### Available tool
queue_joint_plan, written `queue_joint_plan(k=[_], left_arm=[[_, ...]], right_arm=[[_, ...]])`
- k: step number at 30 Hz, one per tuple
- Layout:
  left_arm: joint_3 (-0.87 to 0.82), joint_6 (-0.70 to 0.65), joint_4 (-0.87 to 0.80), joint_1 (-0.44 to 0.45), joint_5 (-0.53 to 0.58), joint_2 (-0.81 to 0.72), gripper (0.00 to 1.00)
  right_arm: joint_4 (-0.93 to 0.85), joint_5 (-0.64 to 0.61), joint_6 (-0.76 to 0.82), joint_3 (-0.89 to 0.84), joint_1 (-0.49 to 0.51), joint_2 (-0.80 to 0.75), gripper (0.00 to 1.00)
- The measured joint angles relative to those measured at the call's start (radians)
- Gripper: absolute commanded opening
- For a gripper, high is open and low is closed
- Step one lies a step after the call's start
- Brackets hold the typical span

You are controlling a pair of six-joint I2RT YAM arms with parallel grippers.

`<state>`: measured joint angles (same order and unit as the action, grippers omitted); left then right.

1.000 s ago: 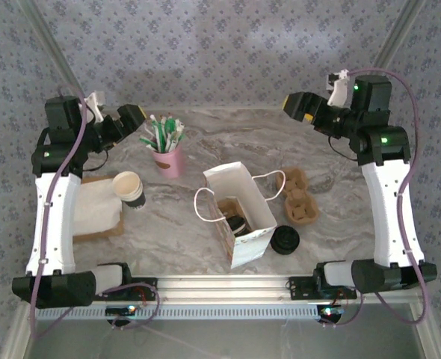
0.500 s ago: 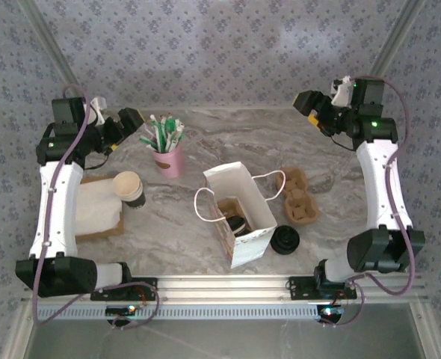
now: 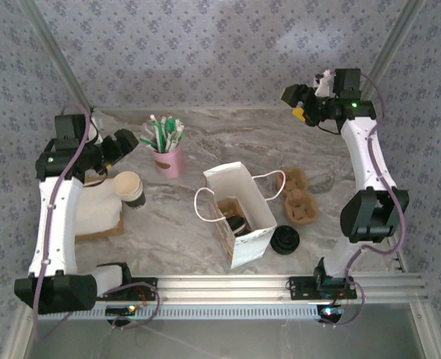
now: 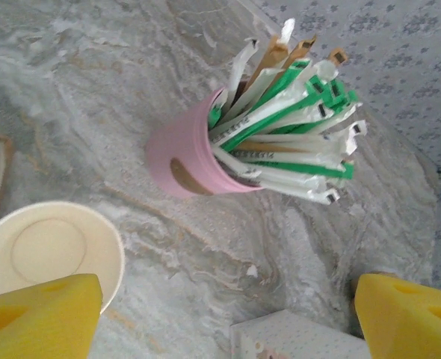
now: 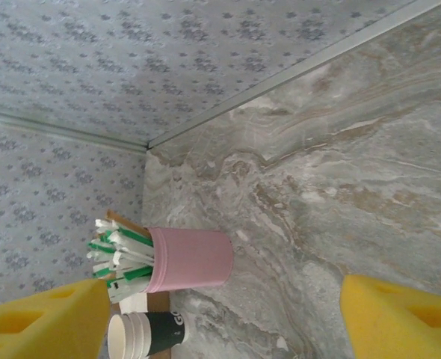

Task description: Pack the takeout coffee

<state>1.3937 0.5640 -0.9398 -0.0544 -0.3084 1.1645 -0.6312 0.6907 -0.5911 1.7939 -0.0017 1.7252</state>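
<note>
the takeout coffee (image 3: 238, 224), a cup under a black lid, sat inside the open white paper bag (image 3: 252, 245) near the middle of the tabletop (image 3: 228, 142), its lid showing through the bag's mouth. a stack of black lids (image 3: 285, 240) lay just right of the bag, with a cardboard cup carrier (image 3: 299, 196) behind it. a pink cup (image 3: 169, 161) stuffed with green and white sachets (image 4: 295, 142) stood behind and left of the bag. lidless paper cups (image 3: 128, 188) stood further left. the left claw (image 3: 123, 141) hung above them, its yellow pads (image 4: 41, 314) spread wide with nothing between. the right claw (image 3: 295, 99) hung high at the far right, spread and empty too.
</note>
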Motion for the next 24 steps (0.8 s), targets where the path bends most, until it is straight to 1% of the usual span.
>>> queue_joint_plan(k=[3,7,10,13,18,21,24], left_arm=[[-0.015,-0.01,-0.021,0.0,0.034,-0.024,0.81],[-0.015,-0.024,-0.026,0.0,0.062,0.002,0.72],[-0.015,-0.028,-0.001,0.003,0.054,0.065,0.69],[0.005,-0.031,0.015,0.021,0.048,0.156,0.63],[0.121,-0.057,0.025,0.064,0.044,0.334,0.53],[0.172,-0.071,0.026,0.088,0.045,0.398,0.52],[0.188,-0.084,0.024,0.117,0.059,0.429,0.52]], right_arm=[[-0.003,0.009,0.005,0.037,0.024,0.01,0.8],[-0.037,0.013,0.044,0.109,0.068,0.038,0.73],[-0.069,0.008,0.077,0.133,0.112,0.056,0.69],[-0.111,-0.003,0.109,0.143,0.153,0.071,0.66],[-0.154,-0.034,0.137,0.143,0.171,0.076,0.61],[-0.161,-0.051,0.14,0.143,0.168,0.076,0.61],[-0.164,-0.06,0.144,0.143,0.167,0.076,0.61]])
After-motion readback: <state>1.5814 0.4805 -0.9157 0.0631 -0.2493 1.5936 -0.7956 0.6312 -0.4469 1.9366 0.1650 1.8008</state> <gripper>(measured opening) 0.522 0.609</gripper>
